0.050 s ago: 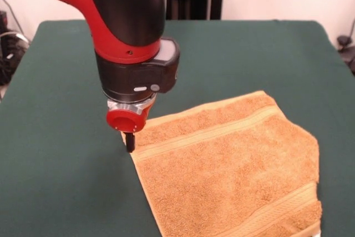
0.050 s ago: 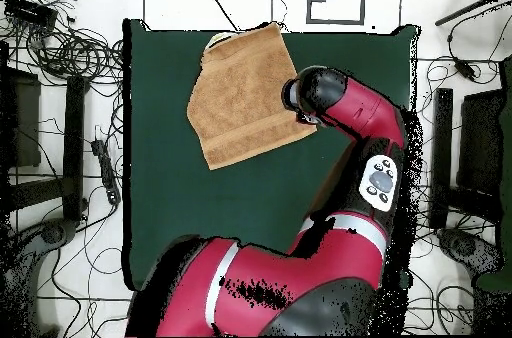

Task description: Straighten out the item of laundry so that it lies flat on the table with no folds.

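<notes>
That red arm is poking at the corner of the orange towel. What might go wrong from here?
1. The gripper sits right at the towel's corner, so it might slip off the edge and catch only the green table cloth.
2. The towel lies close to the table's edge, seemingly overhanging it in the overhead view; a pull that way could slide it off.
3. One corner looks turned under, and dragging might deepen that fold rather than flatten it.

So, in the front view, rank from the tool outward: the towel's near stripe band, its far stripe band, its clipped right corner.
1. Far stripe band, beside the tool, to its right.
2. Near stripe band, at the bottom right.
3. Clipped right corner, picture right.
</notes>
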{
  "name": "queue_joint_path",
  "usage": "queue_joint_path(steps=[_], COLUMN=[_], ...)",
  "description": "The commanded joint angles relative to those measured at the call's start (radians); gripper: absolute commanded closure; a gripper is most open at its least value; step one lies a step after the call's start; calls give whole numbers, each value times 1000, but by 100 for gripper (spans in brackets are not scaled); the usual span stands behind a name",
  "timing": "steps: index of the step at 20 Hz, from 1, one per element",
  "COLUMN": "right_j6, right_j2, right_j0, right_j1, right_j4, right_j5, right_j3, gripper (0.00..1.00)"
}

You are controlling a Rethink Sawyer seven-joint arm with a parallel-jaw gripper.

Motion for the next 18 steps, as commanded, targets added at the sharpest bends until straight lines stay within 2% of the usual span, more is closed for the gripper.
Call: queue_joint_path(steps=[1, 7, 18], right_j6=[106, 99, 103], right_j2=[137, 168, 164], right_j0=[-10, -20, -15], right_j1=[108, 144, 163], right_j4=[26, 34, 43], right_j5=[-84, -149, -111], right_j3=[56, 62, 45], gripper=[0, 0, 0])
